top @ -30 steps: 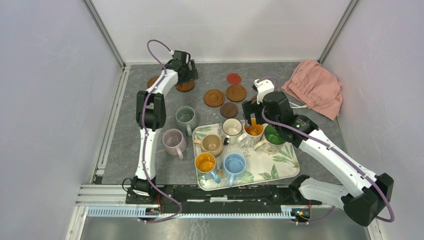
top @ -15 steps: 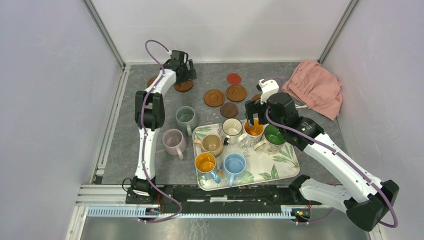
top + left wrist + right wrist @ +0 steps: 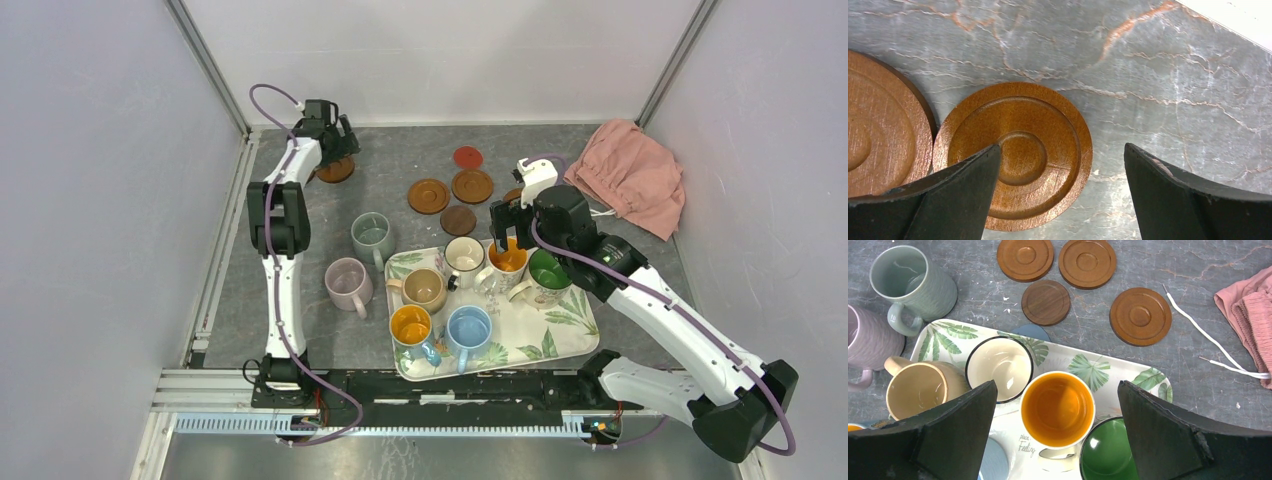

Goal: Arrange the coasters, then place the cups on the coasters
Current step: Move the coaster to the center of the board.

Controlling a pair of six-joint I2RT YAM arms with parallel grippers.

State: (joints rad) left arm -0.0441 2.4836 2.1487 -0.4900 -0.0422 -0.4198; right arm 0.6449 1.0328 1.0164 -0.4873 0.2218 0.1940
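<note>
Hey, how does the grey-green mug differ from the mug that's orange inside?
The grey-green mug is one pale colour inside and out; the orange-inside mug is white outside, orange inside. The grey-green mug stands on the bare table, the orange-inside mug on the leaf-print tray. The open right gripper hangs over the orange-inside mug; no gripper is near the grey-green mug. Both stand upright and empty, on no coaster.
</note>
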